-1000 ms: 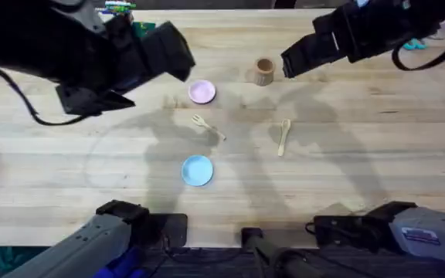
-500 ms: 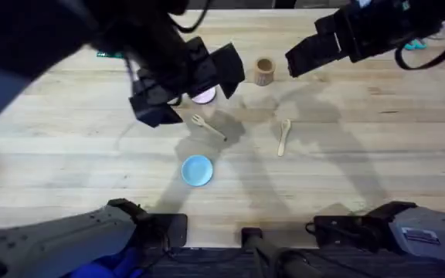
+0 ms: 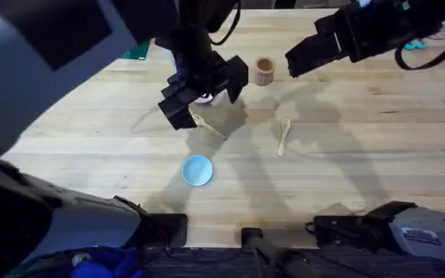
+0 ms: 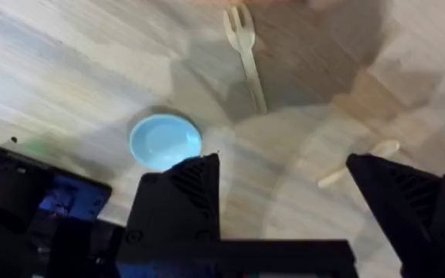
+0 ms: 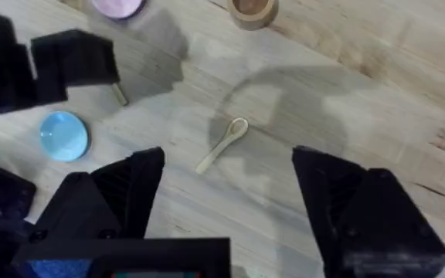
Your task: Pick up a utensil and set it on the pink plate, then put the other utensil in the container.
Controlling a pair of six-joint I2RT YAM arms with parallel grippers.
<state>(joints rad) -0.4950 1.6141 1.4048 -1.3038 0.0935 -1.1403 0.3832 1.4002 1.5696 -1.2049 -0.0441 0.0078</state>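
— Upper middle of the overhead frame, what's my left gripper (image 3: 203, 94) doing?
— It hangs over the fork (image 3: 208, 126), fingers spread wide, nothing between them. The left wrist view has the fork (image 4: 245, 52) lying flat on the table (image 3: 361, 162), well past the black fingertips (image 4: 199, 181).
— Pink plate (image 3: 205, 97)?
— I see just a sliver of it, under the left gripper, upper centre of the overhead.
— Right gripper (image 5: 230, 174)?
— Parted too, empty. I've got it high at the upper right overhead, right of the cup (image 3: 264, 71).
— Spoon (image 3: 283, 137)?
— Flat on the table, right of centre, well apart from the fork. Right wrist view shows it (image 5: 222, 144) between the open fingers, further off.
— Blue plate (image 3: 197, 170)?
— Lower centre overhead, bare, below the fork.
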